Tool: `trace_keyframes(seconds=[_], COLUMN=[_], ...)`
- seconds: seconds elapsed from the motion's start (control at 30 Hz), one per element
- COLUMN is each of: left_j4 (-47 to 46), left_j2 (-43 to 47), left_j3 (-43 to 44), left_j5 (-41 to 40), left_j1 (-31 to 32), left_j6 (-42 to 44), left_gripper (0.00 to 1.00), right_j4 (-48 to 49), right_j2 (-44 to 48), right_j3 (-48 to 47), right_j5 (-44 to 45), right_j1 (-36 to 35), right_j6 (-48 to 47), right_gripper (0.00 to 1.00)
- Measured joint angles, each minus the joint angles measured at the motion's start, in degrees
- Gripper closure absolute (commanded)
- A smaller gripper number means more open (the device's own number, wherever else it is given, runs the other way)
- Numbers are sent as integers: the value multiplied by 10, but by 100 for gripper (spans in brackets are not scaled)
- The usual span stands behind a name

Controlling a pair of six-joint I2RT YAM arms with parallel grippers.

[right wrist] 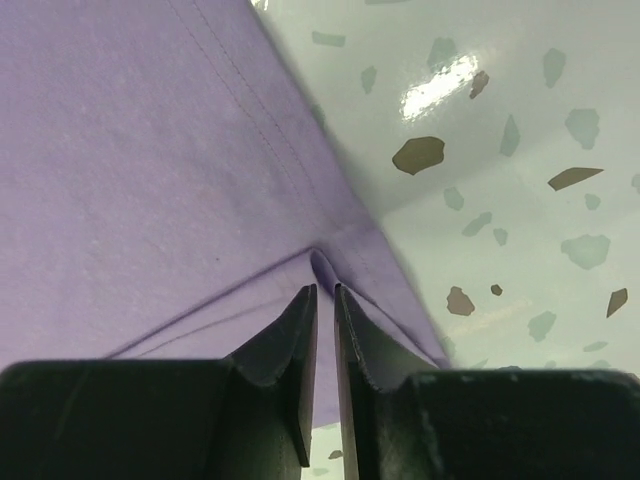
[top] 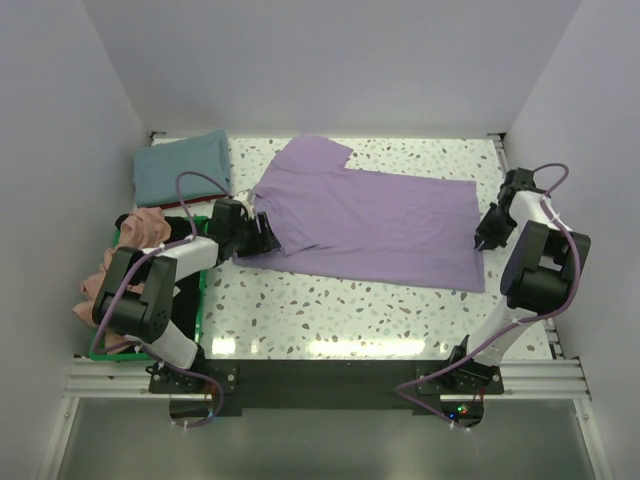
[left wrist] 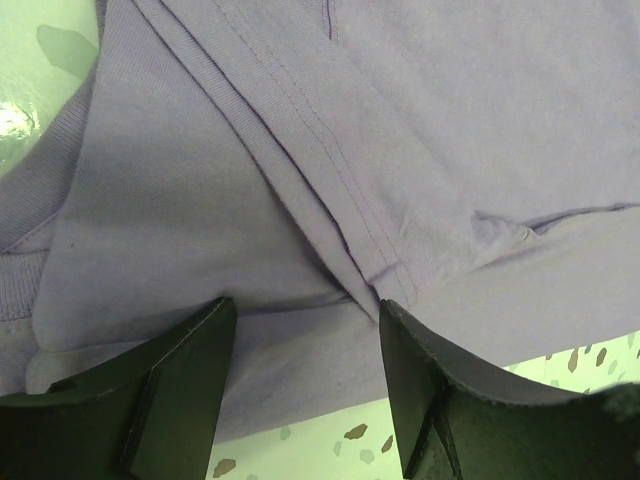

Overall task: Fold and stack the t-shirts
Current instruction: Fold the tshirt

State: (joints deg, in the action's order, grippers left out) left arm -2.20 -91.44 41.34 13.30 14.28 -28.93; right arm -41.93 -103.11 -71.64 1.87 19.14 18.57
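The lavender shirt (top: 380, 225) lies spread flat across the middle of the desk (top: 330, 310). The left pincer (top: 262, 232) sits low at the shirt's left edge, its 2 fingers (left wrist: 190, 380) well apart over a folded hem. The right pincer (top: 481, 241) is at the shirt's right edge, its fingers (right wrist: 285, 350) almost together with a slim gap. A small ridge of cloth lies at their tips, and I cannot tell whether it is pinched. A folded teal shirt (top: 182, 165) rests at the back left. Pink and black clothes fill the green bin (top: 204, 295).
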Motion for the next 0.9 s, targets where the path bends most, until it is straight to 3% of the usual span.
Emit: trace_keyframes(seconds=[0.17, 0.4, 0.7, 0.9], left_j4=[7, 65, 121, 125], left_j2=[1, 17, 44, 64], left_j3=[3, 13, 13, 13], left_j5=[0, -2, 2, 7], left_j1=[0, 0, 0, 7], left_j6=[0, 0, -6, -18], left_gripper=[34, 34, 35, 35], right_j4=[-5, -14, 14, 41], right_j2=[4, 60, 127, 128], right_j3=[-7, -7, 68, 161], right_j5=[13, 19, -3, -33], right_j1=[1, -13, -222, -269], right_j6=[1, 2, 43, 75], right_gripper=[74, 71, 71, 71])
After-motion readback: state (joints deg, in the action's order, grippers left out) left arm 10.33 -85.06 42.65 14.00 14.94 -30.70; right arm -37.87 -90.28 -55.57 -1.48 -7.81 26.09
